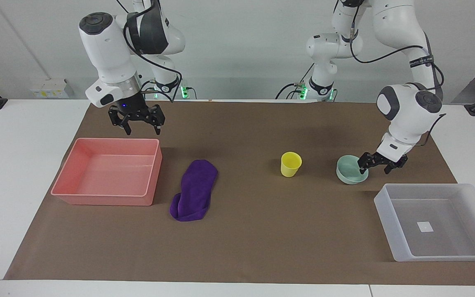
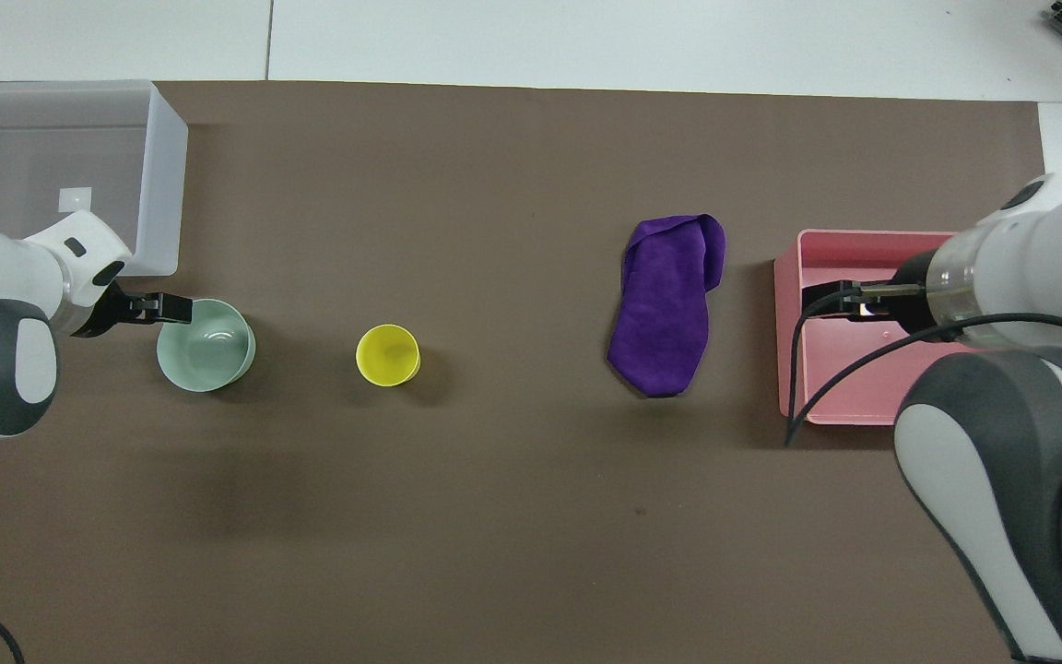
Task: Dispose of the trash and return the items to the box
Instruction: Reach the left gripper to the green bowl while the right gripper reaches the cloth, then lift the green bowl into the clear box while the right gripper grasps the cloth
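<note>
Left gripper (image 1: 372,168) open, straddling mint bowl (image 1: 349,170) rim, beside whitish box (image 1: 437,222). Yellow cup (image 1: 290,164) stands nearby. Right gripper (image 1: 140,123) open, raised over pink tray (image 1: 107,171) edge; purple cloth (image 1: 195,189) lies beside the tray.

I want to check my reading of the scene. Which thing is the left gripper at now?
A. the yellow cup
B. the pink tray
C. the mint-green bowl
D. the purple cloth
C: in the facing view the left gripper, open, is down at the rim of the mint-green bowl, on the side toward the translucent box; the yellow cup stands apart.
</note>
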Action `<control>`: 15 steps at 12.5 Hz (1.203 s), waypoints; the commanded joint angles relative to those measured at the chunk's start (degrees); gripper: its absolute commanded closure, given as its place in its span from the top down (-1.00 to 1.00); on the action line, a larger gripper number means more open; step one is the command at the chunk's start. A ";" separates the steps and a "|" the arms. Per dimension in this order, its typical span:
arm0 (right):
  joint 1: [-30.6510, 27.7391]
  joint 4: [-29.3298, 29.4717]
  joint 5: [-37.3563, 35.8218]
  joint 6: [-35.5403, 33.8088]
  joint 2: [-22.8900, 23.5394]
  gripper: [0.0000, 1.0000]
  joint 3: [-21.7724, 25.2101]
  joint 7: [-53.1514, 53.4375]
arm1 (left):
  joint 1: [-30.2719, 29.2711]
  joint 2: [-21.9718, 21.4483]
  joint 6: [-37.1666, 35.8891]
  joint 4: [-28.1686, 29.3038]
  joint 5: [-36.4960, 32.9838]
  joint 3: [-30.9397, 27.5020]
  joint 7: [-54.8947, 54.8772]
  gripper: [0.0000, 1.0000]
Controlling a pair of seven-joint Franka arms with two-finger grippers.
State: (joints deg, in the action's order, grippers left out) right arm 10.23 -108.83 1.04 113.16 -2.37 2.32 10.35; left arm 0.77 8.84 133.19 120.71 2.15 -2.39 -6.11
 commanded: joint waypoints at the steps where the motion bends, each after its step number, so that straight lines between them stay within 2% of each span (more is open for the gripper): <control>1: 2.60 0.10 0.10 6.00 4.90 1.00 -0.03 4.48 | -1.29 -0.84 3.56 4.00 1.19 0.46 -1.19 1.00; 2: 3.39 0.19 0.10 8.54 6.75 1.00 -0.03 5.54 | -1.29 -0.84 4.79 4.88 1.19 0.46 -1.19 1.00; 3: 4.27 0.11 0.10 12.14 8.51 1.00 -0.03 5.81 | -1.38 -0.84 5.23 5.49 1.19 0.46 -1.19 0.78; 5: 5.24 1.42 0.19 15.06 11.93 1.00 -0.03 6.43 | -1.38 -1.10 4.98 6.38 1.45 0.46 -0.83 -0.02; 7: 8.21 4.14 0.10 17.60 17.29 1.00 -0.12 7.91 | -1.38 -1.28 3.84 6.38 5.12 0.46 -0.66 -1.00; 10: 9.11 8.28 -0.95 20.60 24.85 1.00 -0.12 9.95 | -1.99 -1.46 2.25 5.33 10.32 0.37 -0.66 -1.00; 15: 9.72 5.30 -3.59 24.46 27.24 1.00 -0.12 10.12 | -2.35 -1.28 -10.03 -6.42 10.33 0.11 -1.19 -1.00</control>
State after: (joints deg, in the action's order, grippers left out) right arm 19.89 -102.50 -0.96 135.55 24.58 2.31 19.05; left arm -0.58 7.69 128.67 119.29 11.50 -2.42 -6.18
